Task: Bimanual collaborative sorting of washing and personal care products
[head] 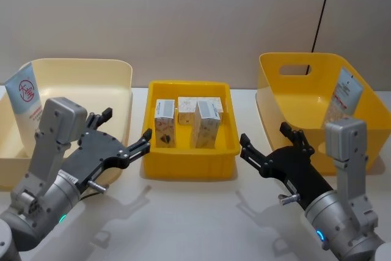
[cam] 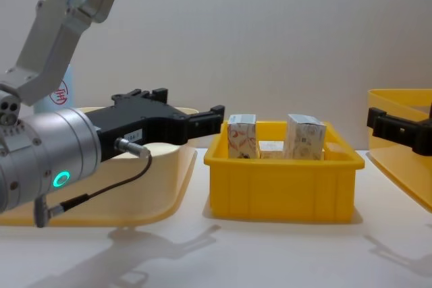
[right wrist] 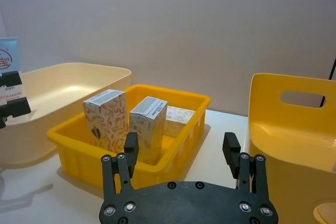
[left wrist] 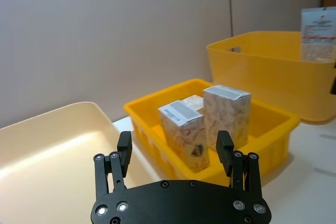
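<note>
Red "大宝" on pale-blue tube [right wrist: 9,54]

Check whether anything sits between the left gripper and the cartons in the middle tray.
Only the tray's left wall. The open left gripper hovers just outside it; the nearest carton stands just inside. From the chest view the fingertips look level with the carton tops, above the rim, so going over the wall seems free.

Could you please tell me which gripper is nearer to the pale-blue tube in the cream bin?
Left. The left gripper hovers open beside the cream bin holding the pale-blue tube; the right gripper sits across the yellow tray, farther off.
</note>
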Robot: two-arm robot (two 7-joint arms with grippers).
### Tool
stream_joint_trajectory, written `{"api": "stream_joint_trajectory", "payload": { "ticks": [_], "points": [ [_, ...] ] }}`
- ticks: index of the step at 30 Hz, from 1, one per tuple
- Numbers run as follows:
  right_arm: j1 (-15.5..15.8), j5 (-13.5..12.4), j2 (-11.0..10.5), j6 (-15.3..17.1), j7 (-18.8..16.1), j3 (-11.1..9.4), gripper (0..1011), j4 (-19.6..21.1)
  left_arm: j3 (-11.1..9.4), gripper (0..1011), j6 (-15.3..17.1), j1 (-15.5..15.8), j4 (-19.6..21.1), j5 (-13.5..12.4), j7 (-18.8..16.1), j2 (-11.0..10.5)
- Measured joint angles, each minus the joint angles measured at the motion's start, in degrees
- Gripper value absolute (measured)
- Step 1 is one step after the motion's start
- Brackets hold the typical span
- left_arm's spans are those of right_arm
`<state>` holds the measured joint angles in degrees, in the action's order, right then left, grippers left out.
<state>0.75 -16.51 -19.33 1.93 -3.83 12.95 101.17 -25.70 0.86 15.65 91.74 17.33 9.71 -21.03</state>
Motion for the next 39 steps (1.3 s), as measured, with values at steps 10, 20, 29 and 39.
{"api": "stream_joint_trajectory", "payload": {
  "ticks": [10,20,29,39],
  "points": [
    [0.1,0.0,0.0,0.0,0.0,0.0,1001,0.1,-0.3,1002,-0.1,-1.6,1.2,-4.4,-6.9,-0.7],
    [-0.4,-0.1,0.0,0.1,-0.7,-0.1,1001,0.0,-0.4,1002,-0.1,-2.1,1.5,-5.8,-9.1,-0.9],
    [-2.1,-0.8,0.5,1.1,-2.1,-0.1,1001,-0.9,-0.4,1002,-0.1,-2.1,1.5,-5.9,-9.1,-0.9],
    [-5.5,-1.8,1.8,4.1,-3.1,0.1,1001,-3.1,-0.3,1002,-0.1,-2.1,1.5,-5.9,-9.1,-0.9]
  ]
}}
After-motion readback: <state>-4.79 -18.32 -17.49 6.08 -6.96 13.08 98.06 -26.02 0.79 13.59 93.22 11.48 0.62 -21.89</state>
